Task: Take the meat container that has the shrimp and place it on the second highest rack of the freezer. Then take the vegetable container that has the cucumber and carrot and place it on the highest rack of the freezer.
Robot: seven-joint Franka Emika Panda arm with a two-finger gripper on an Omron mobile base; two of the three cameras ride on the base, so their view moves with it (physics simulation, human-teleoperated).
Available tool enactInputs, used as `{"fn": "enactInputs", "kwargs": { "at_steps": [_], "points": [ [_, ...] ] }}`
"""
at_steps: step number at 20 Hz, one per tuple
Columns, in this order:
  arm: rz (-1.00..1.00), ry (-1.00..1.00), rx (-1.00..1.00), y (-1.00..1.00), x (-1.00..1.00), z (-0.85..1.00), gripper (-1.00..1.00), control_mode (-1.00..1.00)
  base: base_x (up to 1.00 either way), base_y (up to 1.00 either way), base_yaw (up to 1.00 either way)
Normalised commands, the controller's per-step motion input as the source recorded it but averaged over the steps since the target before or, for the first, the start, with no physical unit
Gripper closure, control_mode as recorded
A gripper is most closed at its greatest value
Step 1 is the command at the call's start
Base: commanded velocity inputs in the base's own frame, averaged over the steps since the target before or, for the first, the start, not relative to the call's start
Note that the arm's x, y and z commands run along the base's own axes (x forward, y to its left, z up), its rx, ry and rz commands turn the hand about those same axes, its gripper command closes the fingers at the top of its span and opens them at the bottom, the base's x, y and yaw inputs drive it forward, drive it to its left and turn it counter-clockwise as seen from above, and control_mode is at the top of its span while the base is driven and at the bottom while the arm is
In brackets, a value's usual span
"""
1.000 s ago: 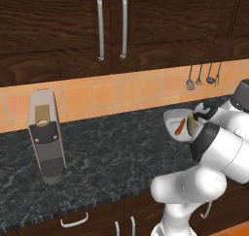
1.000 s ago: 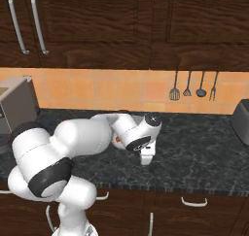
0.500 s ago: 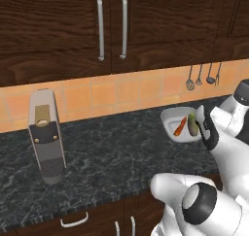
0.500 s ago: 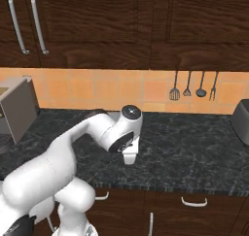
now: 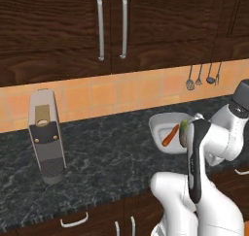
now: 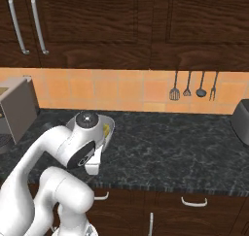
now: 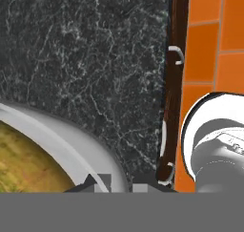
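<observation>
On the counter: white bowl (image 5: 163,128) is sitting tilted above the dark speckled counter (image 5: 107,157), its rim partly covered by the white arm (image 5: 204,147).
Bowl contents: carrot (image 5: 170,134) is lying as a slim orange stick inside; a yellowish-green bit of cucumber (image 5: 184,126) is peeking at the arm's edge.
Right base view: bowl (image 6: 109,128) is showing as a sliver of rim behind the arm's joint, with a yellow bit inside.
Gripper: gripper (image 7: 119,184) is sitting at the bowl's rim in the hand view; the fingers are standing nearly together, clamped on the bowl's thin white rim (image 7: 71,145).
Hand view: yellowish-green surface is lying inside the rim at lower left; counter, dark cabinet edge with silver handles and orange floor are running beyond.
Left of counter: grey upright appliance (image 5: 45,135) is standing well apart from the bowl.
Wall: orange tile backsplash (image 5: 126,92) is running under dark wood cabinets (image 5: 112,26); hanging utensils (image 6: 192,84) are lined up on the tiles.
Right edge: dark toaster-like box (image 6: 241,121) is sitting on the counter.
</observation>
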Motion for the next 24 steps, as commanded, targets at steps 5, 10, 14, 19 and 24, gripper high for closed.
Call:
{"fn": "enactInputs", "kwargs": {
  "at_steps": [5, 10, 14, 19, 24],
  "points": [
    [0.00, 0.00, 0.00, 0.12, -0.21, 0.14, 1.00, -1.00, 0.00, 0.00, 0.00],
    [0.00, 0.00, 0.00, 0.00, 0.00, 0.00, 1.00, -1.00, 0.00, 0.00, 0.00],
    [0.00, 0.00, 0.00, 0.00, 0.00, 0.00, 1.00, -1.00, 0.00, 0.00, 0.00],
    [0.00, 0.00, 0.00, 0.00, -0.02, 0.00, 1.00, 1.00, -0.05, 0.00, -0.02],
    [0.00, 0.00, 0.00, 0.00, 0.00, 0.00, 1.00, 1.00, -0.36, -0.13, -0.34]
  ]
}}
